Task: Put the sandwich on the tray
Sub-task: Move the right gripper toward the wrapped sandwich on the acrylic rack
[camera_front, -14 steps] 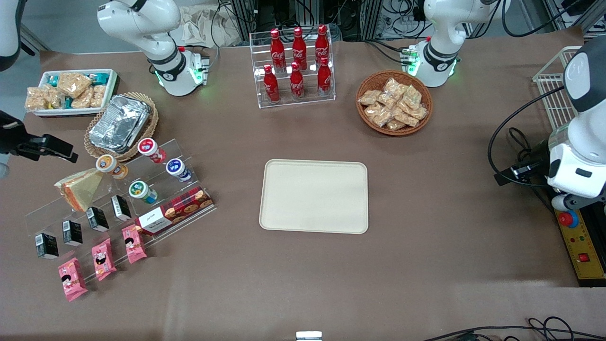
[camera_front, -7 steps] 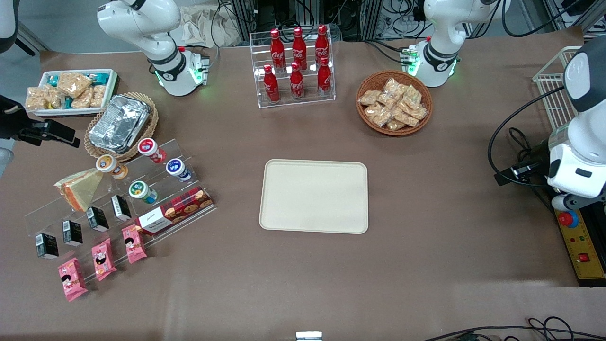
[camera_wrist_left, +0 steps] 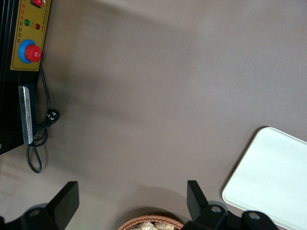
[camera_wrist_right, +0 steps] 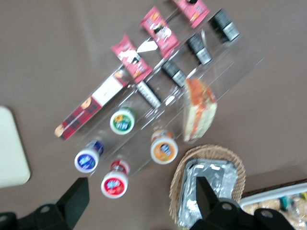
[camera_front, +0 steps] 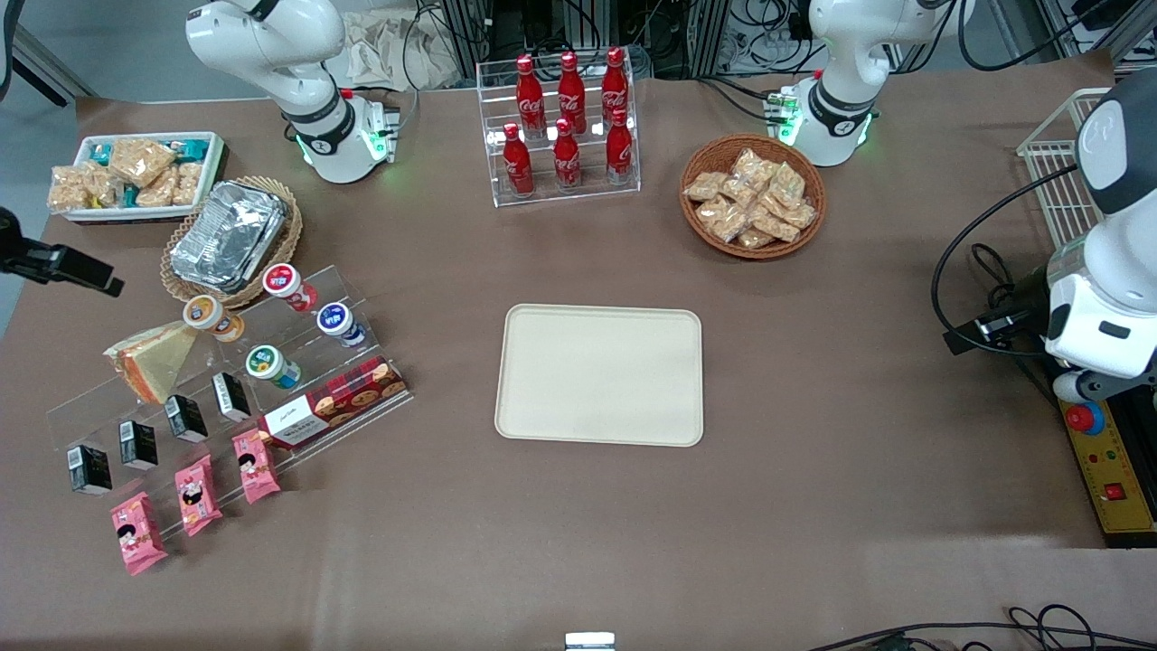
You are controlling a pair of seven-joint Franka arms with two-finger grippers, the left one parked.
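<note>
The sandwich (camera_front: pixel 154 360), a wrapped triangular wedge with an orange filling edge, lies on the top step of a clear tiered rack toward the working arm's end of the table. It also shows in the right wrist view (camera_wrist_right: pixel 199 111). The cream tray (camera_front: pixel 600 374) lies bare at the table's middle; one corner shows in the right wrist view (camera_wrist_right: pixel 10 148). My gripper (camera_front: pixel 81 269) hangs above the table's edge, farther from the front camera than the sandwich and apart from it. In the right wrist view the gripper (camera_wrist_right: pixel 141 191) is open and empty.
The rack (camera_front: pixel 298 362) also holds round cups, small black cartons, a red cookie box (camera_front: pixel 334 402) and pink packets. A wicker basket with foil trays (camera_front: pixel 230 237) and a white snack bin (camera_front: pixel 136 174) stand beside the gripper. A bottle rack (camera_front: pixel 565 127) and a snack basket (camera_front: pixel 752 194) stand farther from the camera than the tray.
My gripper has drawn away from the sandwich, toward the table's edge at the working arm's end and farther from the front camera. Nothing else has moved.
</note>
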